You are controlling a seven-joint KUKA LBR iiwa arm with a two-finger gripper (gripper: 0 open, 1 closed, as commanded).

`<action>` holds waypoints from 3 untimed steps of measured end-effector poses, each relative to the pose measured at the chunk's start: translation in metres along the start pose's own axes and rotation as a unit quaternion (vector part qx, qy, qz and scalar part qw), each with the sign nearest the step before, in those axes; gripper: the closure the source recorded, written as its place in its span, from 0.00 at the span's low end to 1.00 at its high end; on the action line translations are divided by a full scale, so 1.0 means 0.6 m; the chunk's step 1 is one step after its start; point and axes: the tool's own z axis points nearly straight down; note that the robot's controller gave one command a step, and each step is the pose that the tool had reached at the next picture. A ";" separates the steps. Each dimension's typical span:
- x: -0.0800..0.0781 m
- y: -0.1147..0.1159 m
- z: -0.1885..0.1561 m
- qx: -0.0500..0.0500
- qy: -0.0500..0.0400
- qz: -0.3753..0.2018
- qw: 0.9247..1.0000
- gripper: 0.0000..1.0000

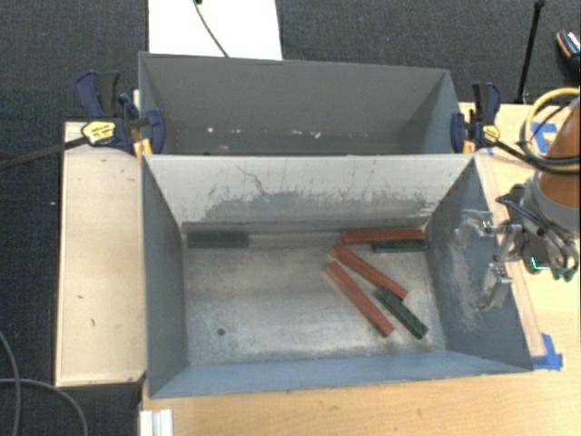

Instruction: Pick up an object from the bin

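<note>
Green bar (402, 316) in bin (254, 321) just left of tool (495, 266), red bars (359, 300) further left, tool open or closed: cannot tell

A: What lies on the floor of the grey bin (272, 334)?
B: Two reddish sticks (359, 300) slanting right of centre, a dark green stick (403, 317) at their near end; three more sticks (381, 235) along the far wall.

Robotics lab, grey metal bin (300, 189), robot arm (561, 157), loose cables (211, 27), dark carpet (54, 25)
</note>
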 end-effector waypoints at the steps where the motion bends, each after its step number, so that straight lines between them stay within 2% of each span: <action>1: 0.045 0.066 0.181 -0.001 0.000 0.087 0.996 0.00; 2: 0.039 0.150 0.280 -0.001 -0.002 0.152 0.988 0.00; 3: 0.035 0.144 0.273 0.000 -0.007 0.151 0.988 1.00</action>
